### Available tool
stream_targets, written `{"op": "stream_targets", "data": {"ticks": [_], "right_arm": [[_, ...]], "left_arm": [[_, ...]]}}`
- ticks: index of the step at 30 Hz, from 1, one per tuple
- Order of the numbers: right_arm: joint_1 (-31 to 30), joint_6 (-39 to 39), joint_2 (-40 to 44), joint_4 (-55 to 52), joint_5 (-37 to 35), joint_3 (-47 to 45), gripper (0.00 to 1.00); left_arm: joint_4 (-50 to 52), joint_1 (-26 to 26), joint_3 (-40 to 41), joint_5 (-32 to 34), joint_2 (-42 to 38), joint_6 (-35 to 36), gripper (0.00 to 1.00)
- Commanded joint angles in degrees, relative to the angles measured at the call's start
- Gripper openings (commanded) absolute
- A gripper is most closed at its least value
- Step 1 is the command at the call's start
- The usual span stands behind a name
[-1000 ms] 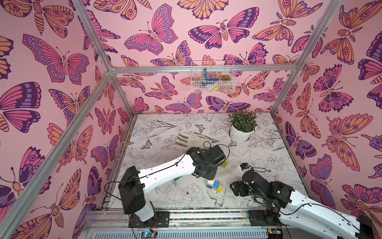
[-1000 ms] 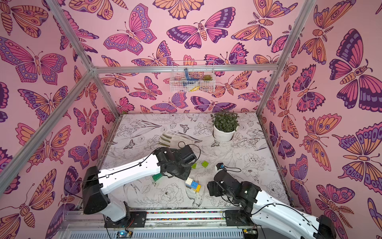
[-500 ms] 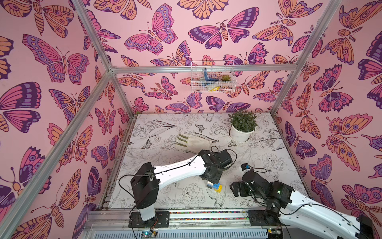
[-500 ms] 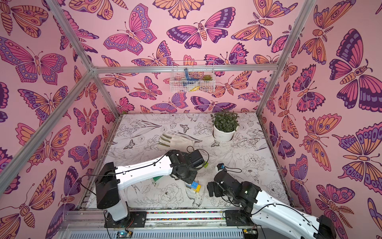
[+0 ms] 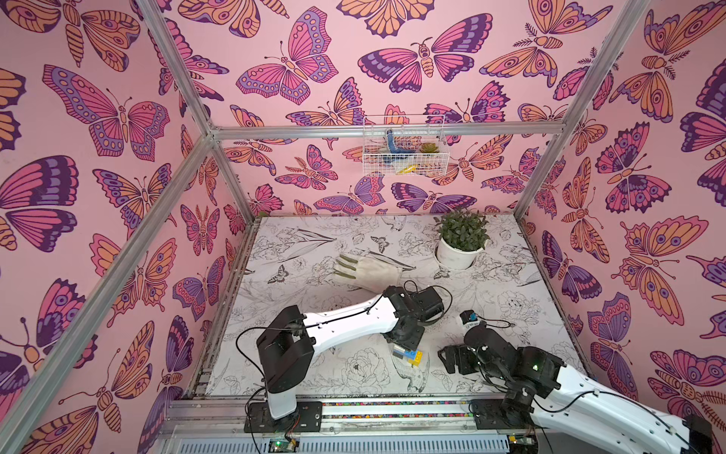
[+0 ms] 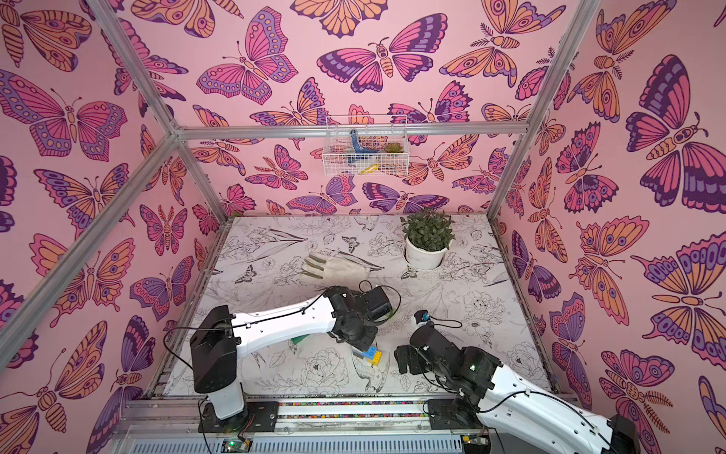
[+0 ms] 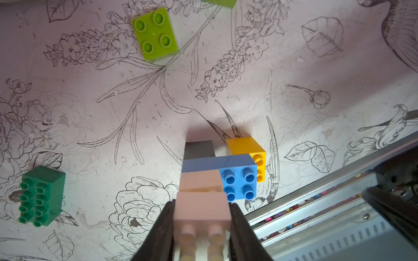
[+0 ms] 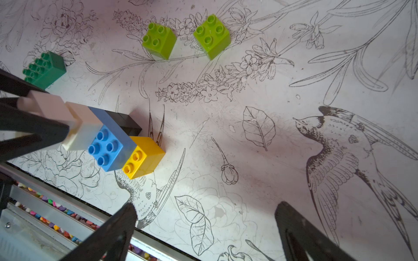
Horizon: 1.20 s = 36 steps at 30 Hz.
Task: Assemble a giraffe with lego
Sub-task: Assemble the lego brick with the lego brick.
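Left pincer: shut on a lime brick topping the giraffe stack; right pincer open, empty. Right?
No. The left wrist view shows the left pincer shut on a white brick, not a lime one; a lime brick lies loose on the table. It does top the giraffe stack, and the right pincer is open, empty.

Potted plant (image 5: 461,239): stands upright, opposite me.
Glove (image 5: 369,269): lies flat, left of the plant.
Wire basket (image 5: 373,165): hangs above the plant.
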<state>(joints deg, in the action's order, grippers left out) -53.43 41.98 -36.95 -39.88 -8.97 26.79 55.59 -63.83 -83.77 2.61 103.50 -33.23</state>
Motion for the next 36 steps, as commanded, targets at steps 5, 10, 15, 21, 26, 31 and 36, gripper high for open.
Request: {"op": "stream_targets", "data": {"ticks": [5,10,15,21,26,31,36], "right_arm": [[0.08,-0.84,1.08,-0.72,-0.98,0.02,0.99],[0.08,-0.19,2.39,-1.52,-2.59,0.11,0.99],[0.08,-0.05,2.67,-2.05,-3.76,0.68,0.99],[0.07,-0.76,2.81,-2.12,-4.08,1.15,0.99],[0.08,-0.93,3.11,-2.06,-3.95,1.07,0.99],[0.08,-1.28,3.44,-1.72,-3.79,0.90,0.99],[0.08,-1.55,3.73,-1.56,-3.84,0.81,0.99]], "left_arm": [[-0.58,0.11,0.62,-1.24,1.69,-0.10,0.00],[-0.23,0.20,0.71,-2.50,2.14,-1.36,0.00],[2.12,0.46,0.53,-2.61,3.34,-2.88,0.00],[2.39,0.69,0.89,-2.61,4.04,-3.25,0.00],[3.39,0.94,0.97,-1.43,3.87,-3.11,0.00],[3.85,1.16,0.62,-0.94,3.98,-2.36,0.00],[3.91,1.15,0.70,-1.20,3.75,-2.12,0.00]]}}
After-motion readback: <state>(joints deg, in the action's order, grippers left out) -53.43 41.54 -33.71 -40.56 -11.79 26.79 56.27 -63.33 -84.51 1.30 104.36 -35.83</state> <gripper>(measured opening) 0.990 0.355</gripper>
